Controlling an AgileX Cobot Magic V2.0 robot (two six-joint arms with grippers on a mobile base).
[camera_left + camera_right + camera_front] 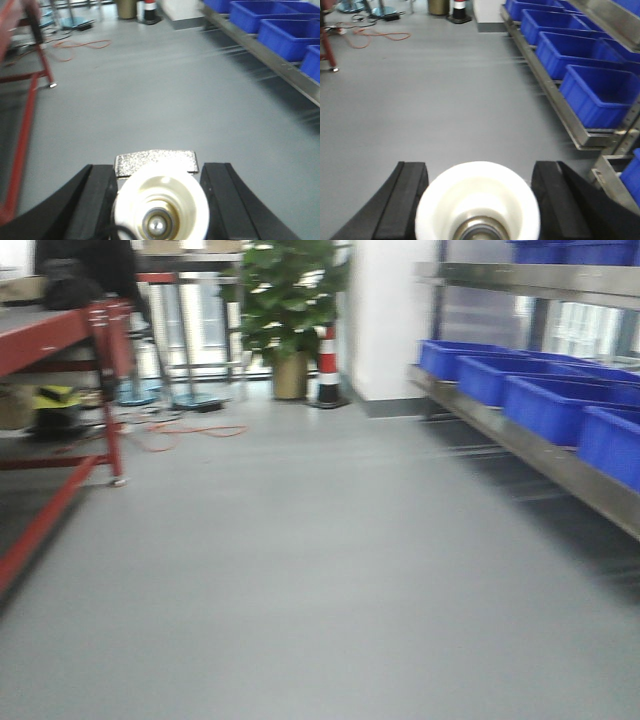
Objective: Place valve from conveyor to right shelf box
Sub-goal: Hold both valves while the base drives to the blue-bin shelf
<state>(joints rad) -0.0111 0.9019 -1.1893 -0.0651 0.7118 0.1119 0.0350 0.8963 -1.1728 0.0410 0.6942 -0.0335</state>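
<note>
Valves ride clamped in both the left gripper (pixel 159 200) and right gripper (pixel 477 200) mid-transit; motion blur suggests jolts could shake them loose before the blue shelf boxes (pixel 600 95).

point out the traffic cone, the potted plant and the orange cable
traffic cone (pixel 327 368): front view, on its white middle band
potted plant (pixel 290 290): front view, on its leaves
orange cable (pixel 190 432): front view, on a loop lying on the floor
</note>
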